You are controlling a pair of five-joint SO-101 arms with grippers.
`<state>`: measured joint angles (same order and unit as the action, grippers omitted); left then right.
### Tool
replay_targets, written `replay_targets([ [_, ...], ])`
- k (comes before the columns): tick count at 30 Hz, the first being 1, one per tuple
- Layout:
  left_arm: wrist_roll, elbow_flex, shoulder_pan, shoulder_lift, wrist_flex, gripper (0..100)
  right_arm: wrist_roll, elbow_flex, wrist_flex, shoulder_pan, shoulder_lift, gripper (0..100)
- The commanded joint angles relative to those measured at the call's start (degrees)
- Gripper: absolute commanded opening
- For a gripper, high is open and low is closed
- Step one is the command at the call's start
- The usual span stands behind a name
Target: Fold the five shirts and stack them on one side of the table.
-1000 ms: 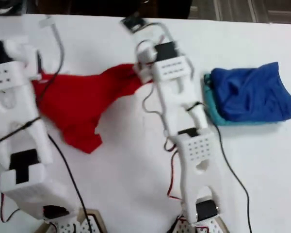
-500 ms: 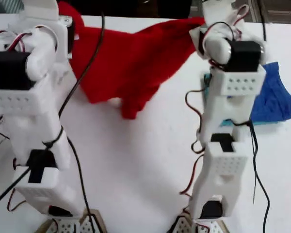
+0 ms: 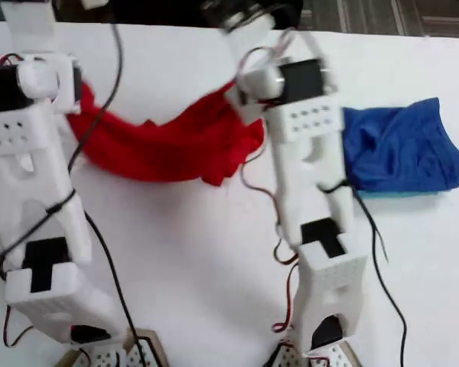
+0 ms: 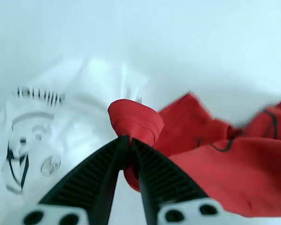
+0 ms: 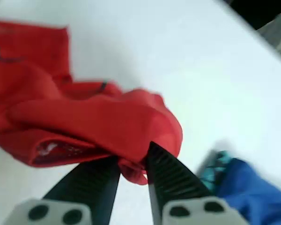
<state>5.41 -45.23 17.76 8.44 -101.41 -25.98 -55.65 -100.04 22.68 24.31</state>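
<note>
The red shirt (image 3: pixel 168 145) hangs between your two arms over the far half of the counter (image 3: pixel 199 260). Your left fingers (image 4: pixel 152 164) are closed tight on a bunched edge at its left end. Your right fingers (image 5: pixel 161 168) are clamped on a wad of cloth at its right end, just beside the folded blue shirt (image 3: pixel 402 149), which lies on a teal shirt (image 3: pixel 382 194) at the right side. A white printed shirt (image 4: pixel 56 126) lies by the left grip.

Expect the red shirt to be light and limp, with no shape of its own. It sags in a shallow curve between the grips, and a loose flap droops toward the near side, right of centre. Its long axis runs left to right. You cannot tell collar from hem in the bunching. Flat corners or shoulder seams would likely serve you better than wads, because the cloth would then spread as you lay it down.
</note>
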Motion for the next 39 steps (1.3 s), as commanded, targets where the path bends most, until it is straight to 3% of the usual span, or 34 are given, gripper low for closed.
replay_targets([
  [1, 3.1, 10.9, 1.9, -2.0, -0.4, 3, 2.8, 9.1, -1.2, 4.8, -3.6, 2.1],
  [10, 3.9, 32.2, 8.6, -2.1, 8.4, 3, 3.7, 30.0, 5.1, 10.7, -11.8, 2.1],
  [22, 6.2, 35.3, 9.1, -2.5, 10.5, 3, 3.8, 57.5, 20.2, 10.6, -25.5, 2.1],
  [29, 6.2, 37.3, 9.1, -2.5, 8.6, 3, 3.8, 70.9, 22.5, 11.8, -29.1, 2.1],
  [35, 6.2, 47.8, 9.6, -2.5, 16.2, 3, 3.8, 84.5, 30.6, 18.7, -36.3, 2.1],
  [39, 6.4, 52.5, 11.1, -2.5, 20.3, 3, 3.3, 86.2, 29.4, 19.8, -41.2, 2.7],
])
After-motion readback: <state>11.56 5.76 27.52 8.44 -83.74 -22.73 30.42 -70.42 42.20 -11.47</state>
